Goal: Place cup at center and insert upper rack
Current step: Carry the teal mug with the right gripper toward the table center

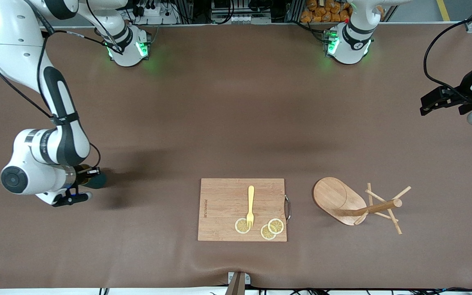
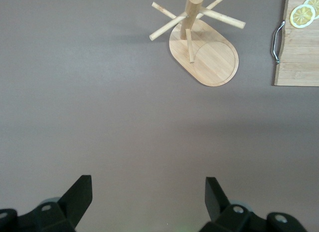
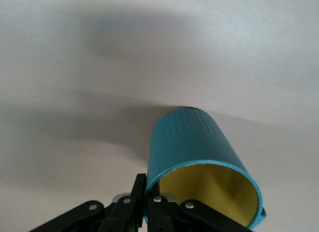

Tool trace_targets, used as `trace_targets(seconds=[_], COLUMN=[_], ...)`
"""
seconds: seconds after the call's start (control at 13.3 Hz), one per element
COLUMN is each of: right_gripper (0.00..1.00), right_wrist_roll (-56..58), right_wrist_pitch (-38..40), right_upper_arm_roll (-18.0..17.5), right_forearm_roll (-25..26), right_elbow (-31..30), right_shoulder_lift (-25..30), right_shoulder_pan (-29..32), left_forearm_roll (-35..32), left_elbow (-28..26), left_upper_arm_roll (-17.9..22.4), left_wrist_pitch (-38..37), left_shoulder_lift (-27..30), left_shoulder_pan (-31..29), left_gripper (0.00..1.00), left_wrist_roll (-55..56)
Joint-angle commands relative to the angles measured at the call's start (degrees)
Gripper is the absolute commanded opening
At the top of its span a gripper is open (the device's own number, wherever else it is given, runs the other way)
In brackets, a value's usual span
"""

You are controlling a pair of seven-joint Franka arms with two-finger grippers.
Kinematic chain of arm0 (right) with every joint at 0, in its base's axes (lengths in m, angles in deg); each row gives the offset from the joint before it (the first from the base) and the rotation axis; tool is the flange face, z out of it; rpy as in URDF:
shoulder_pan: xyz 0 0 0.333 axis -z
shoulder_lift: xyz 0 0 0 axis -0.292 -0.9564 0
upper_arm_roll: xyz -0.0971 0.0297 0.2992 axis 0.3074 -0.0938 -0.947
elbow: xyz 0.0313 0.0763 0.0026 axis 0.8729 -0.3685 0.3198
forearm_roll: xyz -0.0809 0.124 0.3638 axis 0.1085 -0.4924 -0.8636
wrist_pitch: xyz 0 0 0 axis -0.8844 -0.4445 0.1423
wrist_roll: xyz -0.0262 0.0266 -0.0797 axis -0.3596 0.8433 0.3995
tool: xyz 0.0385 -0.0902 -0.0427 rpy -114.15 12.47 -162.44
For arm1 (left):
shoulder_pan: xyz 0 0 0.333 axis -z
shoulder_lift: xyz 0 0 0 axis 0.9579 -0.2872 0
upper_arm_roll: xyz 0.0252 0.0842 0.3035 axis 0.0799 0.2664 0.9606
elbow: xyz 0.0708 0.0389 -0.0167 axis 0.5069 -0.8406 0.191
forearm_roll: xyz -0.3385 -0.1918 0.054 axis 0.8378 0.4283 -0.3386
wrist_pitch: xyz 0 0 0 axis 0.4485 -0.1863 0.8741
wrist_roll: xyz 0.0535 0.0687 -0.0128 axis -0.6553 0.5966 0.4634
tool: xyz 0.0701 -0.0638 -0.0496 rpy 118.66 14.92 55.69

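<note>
The right tool [image 3: 144,202] is seen closed on the rim of the cup [image 3: 199,152], one finger inside the yellow interior and one outside; the cup is held low at the right arm's end of the worktop [image 1: 236,123], well apart from the board [image 1: 219,205]. In the right wrist view the cup's long axis is seen to run away from the tool, mouth toward the wrist, closed end pointing outward; whether the cup rests on the worktop or is just clear of it cannot be told. The handle is barely visible at the rim edge. The left tool [image 2: 148,199] is held fully open and empty, waiting up over the left arm's end, well apart from the rack [image 1: 357,203]. The rack is seen beside the board toward the left arm's end, its post and pegs slanting away from the board. Risk is judged as follows: a thin rim pinch may let the cup pivot or slip during carry; a tilted release near the board could leave it rolling.
</note>
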Motion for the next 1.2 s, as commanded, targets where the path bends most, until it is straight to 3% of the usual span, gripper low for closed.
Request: trace_targets(seconds=[0.0,0.3,0.83,1.13], right_gripper=[0.0,0.0,0.0,0.0], right_wrist_roll=[-0.1,-10.3,-38.5,-49.3], right_wrist_pitch=[1.6,2.8,2.8,2.6], right_upper_arm_roll=[-0.8,-1.0,-1.0,-1.0], right_forearm_roll=[-1.4,-8.0,-8.7,-13.3], right_elbow=[0.2,0.2,0.6,1.1], right_shoulder_lift=[1.6,4.4,5.9,5.8], right_shoulder_pan=[-3.6,-10.5,-27.8,-36.3], left_forearm_roll=[-0.7,-0.7,-0.5,-0.4], left_elbow=[0.4,0.4,0.4,0.6], left_upper_arm_roll=[-0.2,-0.2,-0.2,-0.2], left_wrist_pitch=[0.0,0.0,-0.1,0.0], left_shoulder_lift=[-0.1,-0.1,-0.1,-0.2], left_shoulder_pan=[0.0,0.0,-0.1,0.0], left_gripper=[1.0,1.0,1.0,1.0], left_wrist_roll=[0.1,0.0,0.0,0.3])
